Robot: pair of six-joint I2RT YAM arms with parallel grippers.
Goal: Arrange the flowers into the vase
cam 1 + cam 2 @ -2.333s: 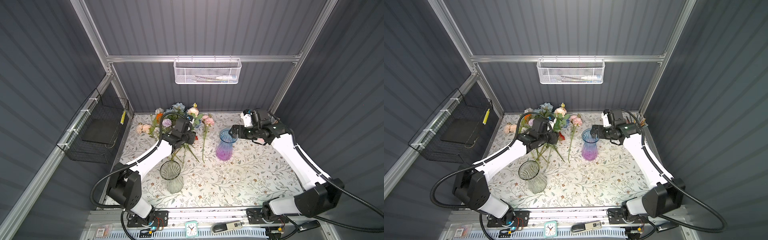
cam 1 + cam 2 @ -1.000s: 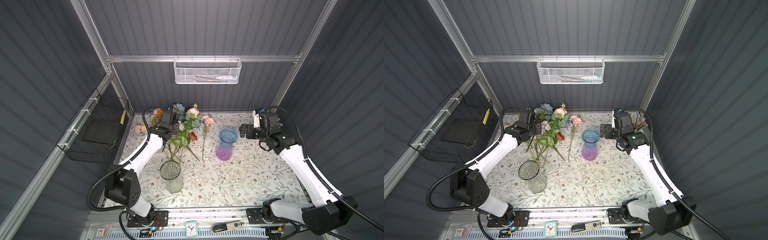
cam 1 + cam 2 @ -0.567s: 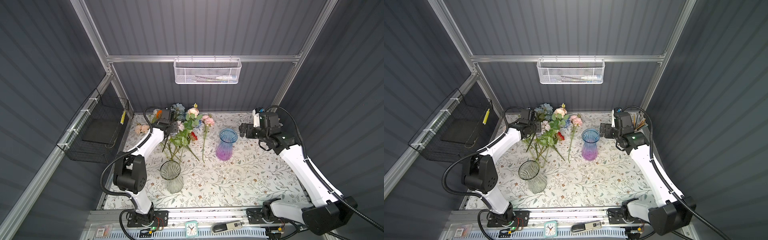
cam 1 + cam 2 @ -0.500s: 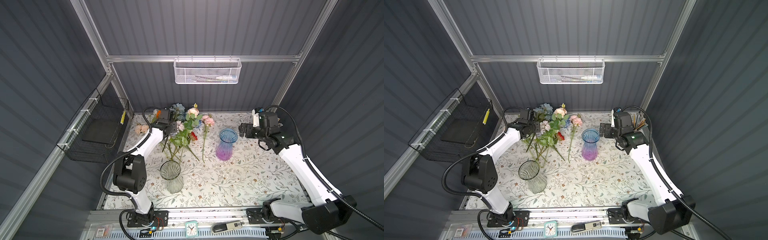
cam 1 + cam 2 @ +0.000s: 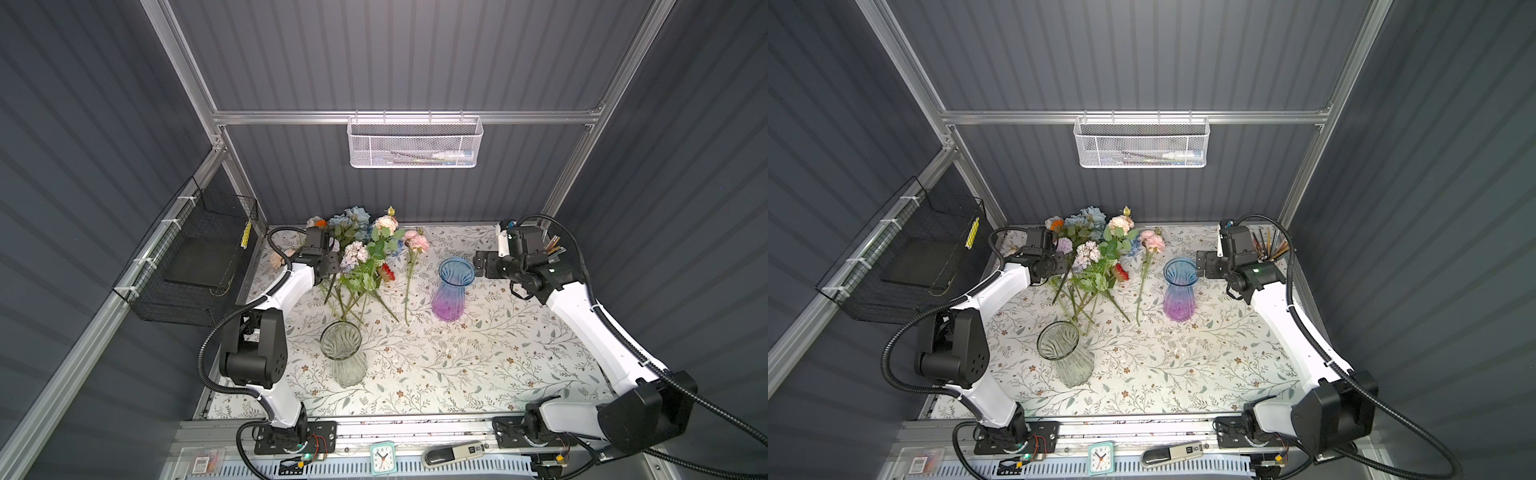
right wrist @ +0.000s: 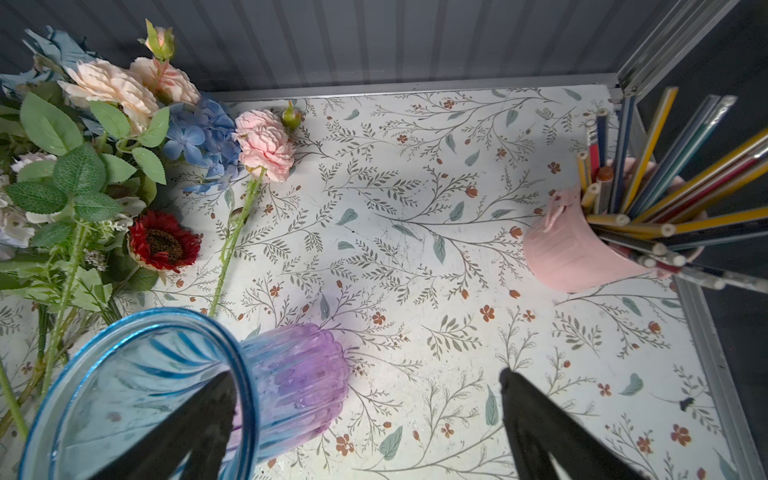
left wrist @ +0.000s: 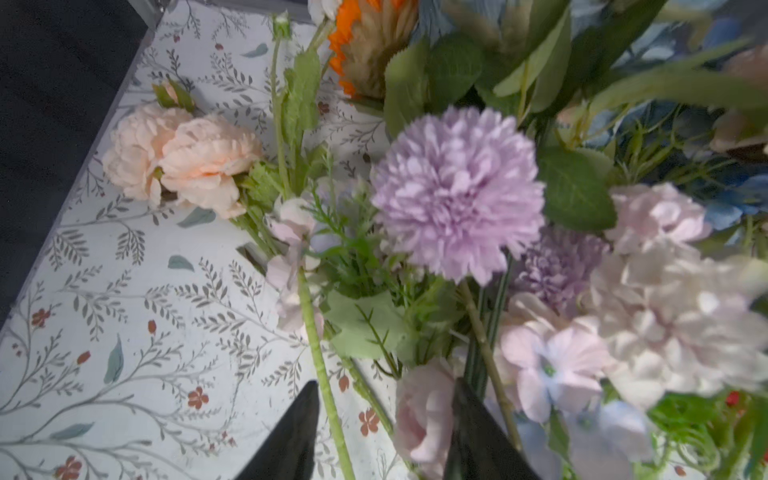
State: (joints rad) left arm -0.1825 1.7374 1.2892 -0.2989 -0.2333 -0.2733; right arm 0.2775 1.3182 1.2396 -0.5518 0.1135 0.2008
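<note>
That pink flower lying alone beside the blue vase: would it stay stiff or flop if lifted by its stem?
Probably light: the pink flower is mostly thin stem. Held near its end, the full bloom would likely make it bend or swing. Lying flat on the tablecloth, it may roll when nudged.
</note>
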